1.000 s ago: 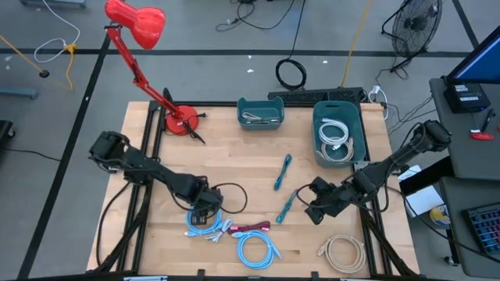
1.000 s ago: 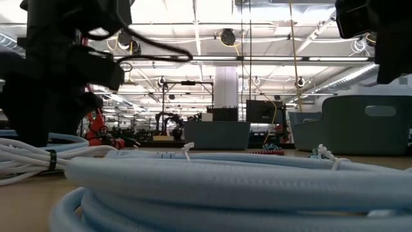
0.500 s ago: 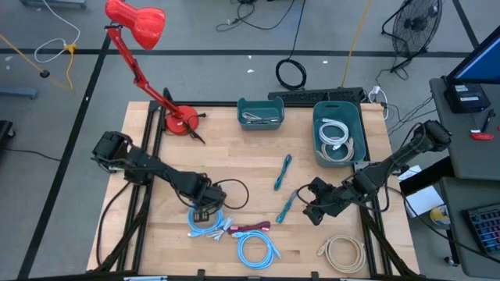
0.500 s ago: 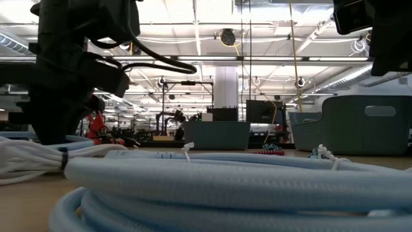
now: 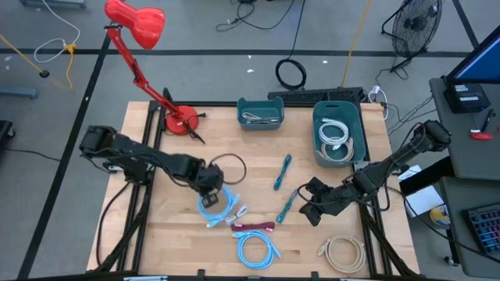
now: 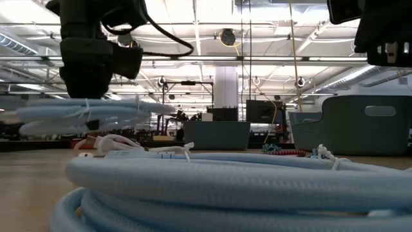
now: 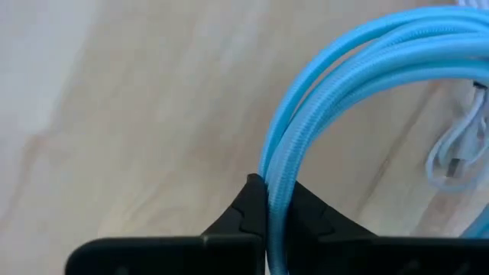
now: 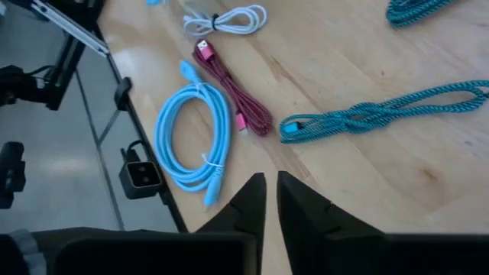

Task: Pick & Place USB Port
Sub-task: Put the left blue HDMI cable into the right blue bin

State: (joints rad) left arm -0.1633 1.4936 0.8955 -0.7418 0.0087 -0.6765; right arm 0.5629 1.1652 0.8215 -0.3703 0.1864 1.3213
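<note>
I had the left tool (image 5: 208, 181) clamped on a light blue cable coil (image 5: 212, 204), lifted off the counter (image 5: 234, 148) toward its front edge. The right tool (image 8: 267, 200) stood nearly closed, empty. Next I judged: carry the coil to a bin (image 5: 338, 133).

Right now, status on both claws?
Left claw shut on light-blue cable coil, lifted off table. Right claw shut, empty, beside teal cable.
</note>
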